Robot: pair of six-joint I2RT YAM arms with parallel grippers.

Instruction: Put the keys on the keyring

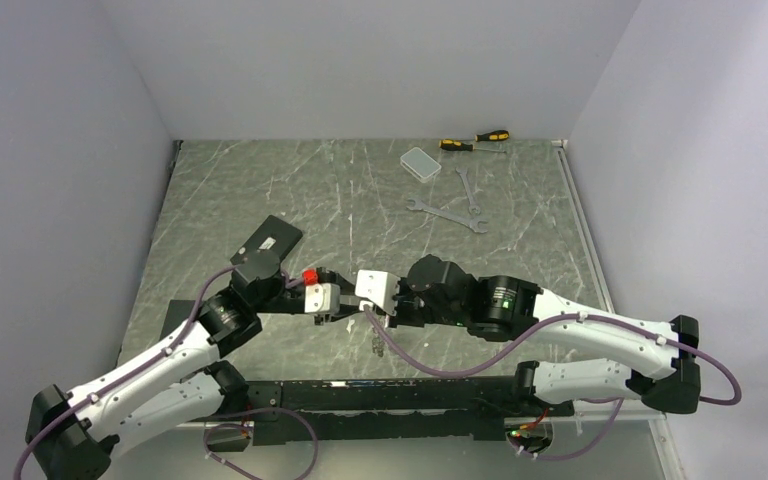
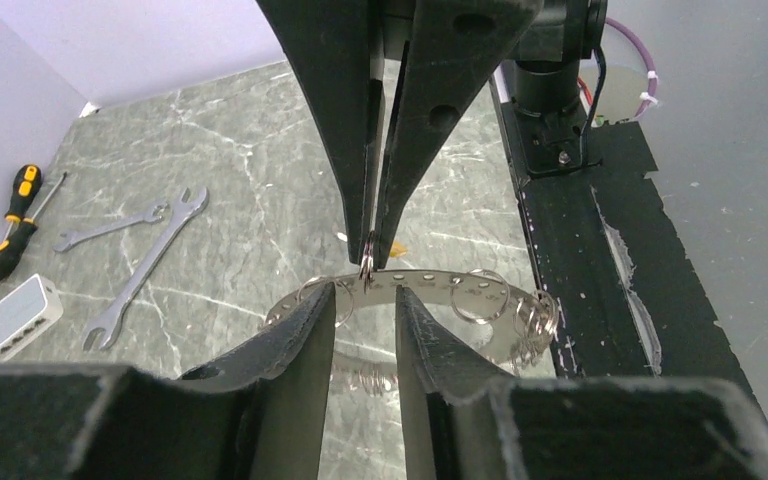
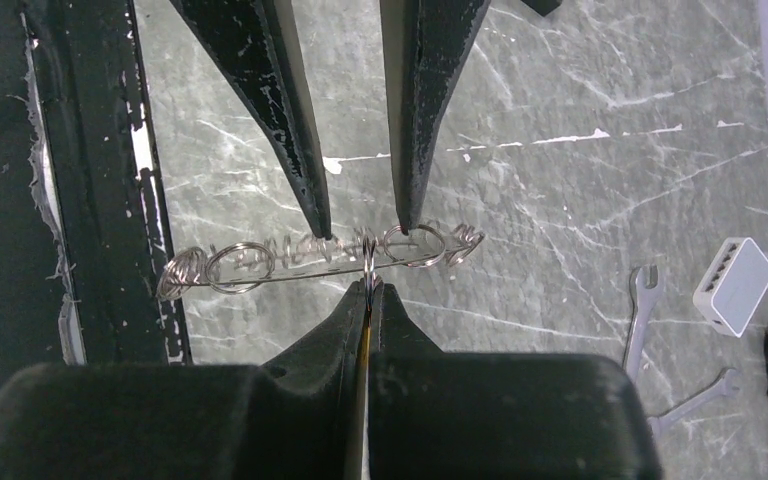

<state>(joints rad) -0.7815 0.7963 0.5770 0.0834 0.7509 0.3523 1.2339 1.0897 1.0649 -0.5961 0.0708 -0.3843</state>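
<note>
The keyring (image 2: 480,290) is a flat perforated metal band strung with several small split rings. It hangs level above the table, between the two grippers, and appears edge-on in the right wrist view (image 3: 290,262). My left gripper (image 2: 365,292) reaches over it with its fingers a little apart and its tips on the band, closing on it. My right gripper (image 3: 370,285) is shut on the yellow-headed key (image 2: 397,247). The key's small split ring (image 3: 370,262) sticks out of the tips and touches the band. From above, both grippers (image 1: 348,305) meet at the table's near middle, and the ring is partly hidden there.
Two silver wrenches (image 1: 447,213), a white plastic box (image 1: 421,163) and two yellow-and-black screwdrivers (image 1: 475,140) lie at the far right. A black flat piece (image 1: 268,243) sits behind the left arm. The black base strip (image 1: 390,395) runs along the near edge.
</note>
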